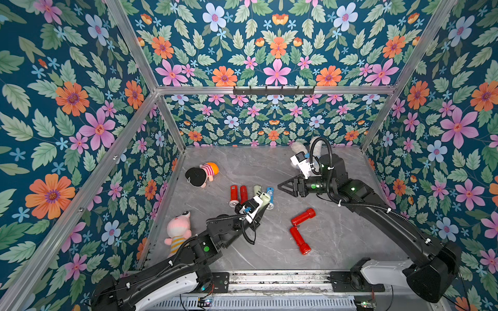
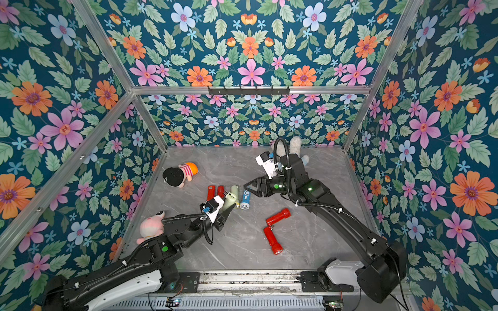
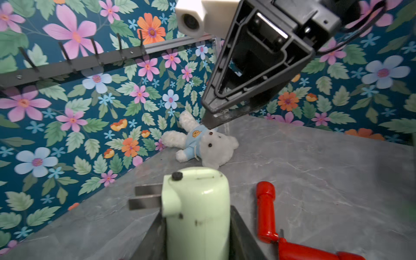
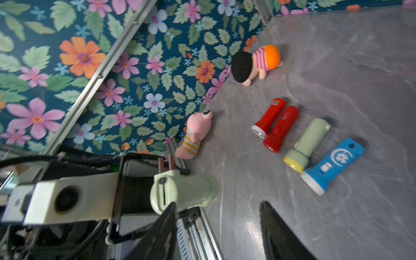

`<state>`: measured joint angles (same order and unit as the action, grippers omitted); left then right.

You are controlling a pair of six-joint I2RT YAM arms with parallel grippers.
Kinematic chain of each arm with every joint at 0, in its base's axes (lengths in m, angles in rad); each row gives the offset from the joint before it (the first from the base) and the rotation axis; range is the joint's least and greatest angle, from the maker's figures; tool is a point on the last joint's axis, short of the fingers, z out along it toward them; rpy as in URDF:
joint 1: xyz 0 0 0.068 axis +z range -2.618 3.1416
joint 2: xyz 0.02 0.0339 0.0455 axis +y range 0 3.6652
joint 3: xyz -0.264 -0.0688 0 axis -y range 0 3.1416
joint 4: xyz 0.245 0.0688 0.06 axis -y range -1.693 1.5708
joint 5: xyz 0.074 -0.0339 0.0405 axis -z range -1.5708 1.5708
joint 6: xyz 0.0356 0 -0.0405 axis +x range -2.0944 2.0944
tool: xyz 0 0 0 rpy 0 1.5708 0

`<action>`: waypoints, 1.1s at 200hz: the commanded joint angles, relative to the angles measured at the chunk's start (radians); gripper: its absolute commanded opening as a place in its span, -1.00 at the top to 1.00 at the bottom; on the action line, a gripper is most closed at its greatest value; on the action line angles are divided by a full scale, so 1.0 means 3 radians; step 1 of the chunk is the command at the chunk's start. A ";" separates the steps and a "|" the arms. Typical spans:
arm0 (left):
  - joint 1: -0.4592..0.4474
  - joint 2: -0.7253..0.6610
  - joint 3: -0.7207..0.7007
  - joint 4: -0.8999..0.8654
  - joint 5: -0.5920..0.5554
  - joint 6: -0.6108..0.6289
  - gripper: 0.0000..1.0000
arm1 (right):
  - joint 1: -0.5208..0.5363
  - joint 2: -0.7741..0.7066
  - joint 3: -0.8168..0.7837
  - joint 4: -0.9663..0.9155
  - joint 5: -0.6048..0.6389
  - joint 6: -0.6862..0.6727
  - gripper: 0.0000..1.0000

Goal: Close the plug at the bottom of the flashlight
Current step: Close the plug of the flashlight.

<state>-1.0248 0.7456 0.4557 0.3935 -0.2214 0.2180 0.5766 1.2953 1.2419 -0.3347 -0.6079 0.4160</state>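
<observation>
My left gripper (image 3: pixel 198 225) is shut on a pale green flashlight (image 3: pixel 195 213), holding its body with the bottom end raised off the table. The plug's two metal prongs (image 3: pixel 146 195) stick out sideways from that end on a folded-out tab. In both top views the flashlight (image 1: pixel 265 200) (image 2: pixel 229 202) pokes out past the left wrist camera. My right gripper (image 1: pixel 280 185) (image 4: pixel 217 209) hovers open just beyond the bottom end, nothing between its fingers. In the right wrist view one of the fingers (image 4: pixel 167 216) overlaps the flashlight (image 4: pixel 184 191), whose prongs (image 4: pixel 165 163) point away.
On the grey table (image 1: pixel 336 242) lie two red flashlights (image 1: pixel 238 194), a green one (image 1: pixel 257 189) and a blue one (image 1: pixel 270 198) in a row. Two more red ones (image 1: pixel 303 218) lie nearer the front. A doll (image 1: pixel 200 175), a pink plush (image 1: pixel 176 231) and a white bear (image 3: pixel 202 144) lie by the walls.
</observation>
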 commanded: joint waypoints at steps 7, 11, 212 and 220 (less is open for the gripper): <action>0.0002 0.0047 -0.0110 0.0761 -0.0610 0.0352 1.00 | 0.0015 0.0119 0.0284 -0.0373 0.0440 0.0371 -0.17; 0.0002 0.0058 -0.0134 0.0849 -0.0628 0.0398 1.00 | 0.0020 0.0148 0.0335 -0.0394 0.0448 0.0393 -0.17; 0.0014 0.0668 0.0029 0.1402 -0.0589 0.0955 1.00 | 0.0563 0.0775 0.1175 -0.0582 0.0410 0.0921 -0.08; 0.0015 0.0674 0.0035 0.1401 -0.0592 0.0956 1.00 | 0.0559 0.0770 0.1165 -0.0583 0.0410 0.0919 -0.05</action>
<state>-1.0233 0.9447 0.4534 0.7486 -0.4007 0.4873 0.7452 1.5249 1.5948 -0.5030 -0.4908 0.6792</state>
